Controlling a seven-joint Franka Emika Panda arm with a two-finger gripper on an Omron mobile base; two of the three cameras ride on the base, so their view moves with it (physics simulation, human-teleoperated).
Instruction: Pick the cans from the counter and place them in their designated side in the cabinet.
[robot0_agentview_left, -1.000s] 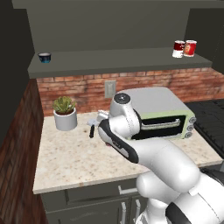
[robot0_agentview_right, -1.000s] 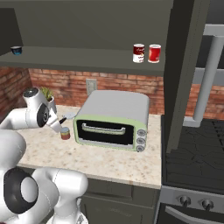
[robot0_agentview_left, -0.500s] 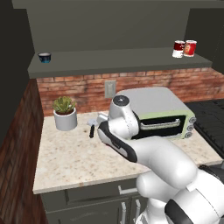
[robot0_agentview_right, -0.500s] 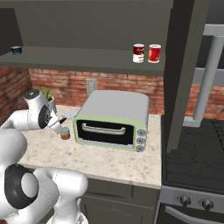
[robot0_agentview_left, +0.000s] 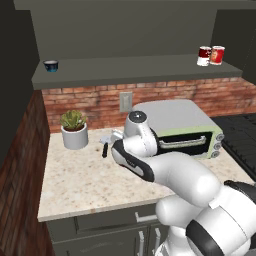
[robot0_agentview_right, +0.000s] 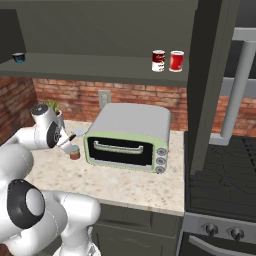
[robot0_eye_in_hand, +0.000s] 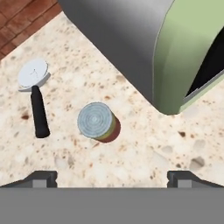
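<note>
**Speckled counter, one can beneath spread fingers**

Pale beige speckled stone forms the counter (robot0_eye_in_hand: 144, 153), backed by red brick and bounded by a straight front edge low in both base views. At the centre of the hand view a small can (robot0_eye_in_hand: 97, 122) stands upright, its long axis vertical; a ribbed grey round top is seen end-on, with a strip of orange-red label at its lower right. In the right base view the same can (robot0_agentview_right: 75, 153) is seen at mid-left, just beside the toaster oven (robot0_agentview_right: 129, 136), a rounded grey and pale-green box. A pizza cutter (robot0_eye_in_hand: 36, 97) lies flat at the can's left in the hand view, black handle toward the bottom, disc toward the upper left, apart from the can. Bare stone is left all round the can. The gripper (robot0_eye_in_hand: 112, 178) is spread wide and holds nothing, hanging above the can. A potted plant (robot0_agentview_left: 74, 130) stands at left. On the dark grey-green cabinet shelf (robot0_agentview_left: 135, 67) two more cans (robot0_agentview_left: 210, 55) stand upright at upper right, a blue bowl (robot0_agentview_left: 50, 65) at upper left, well apart.
</note>
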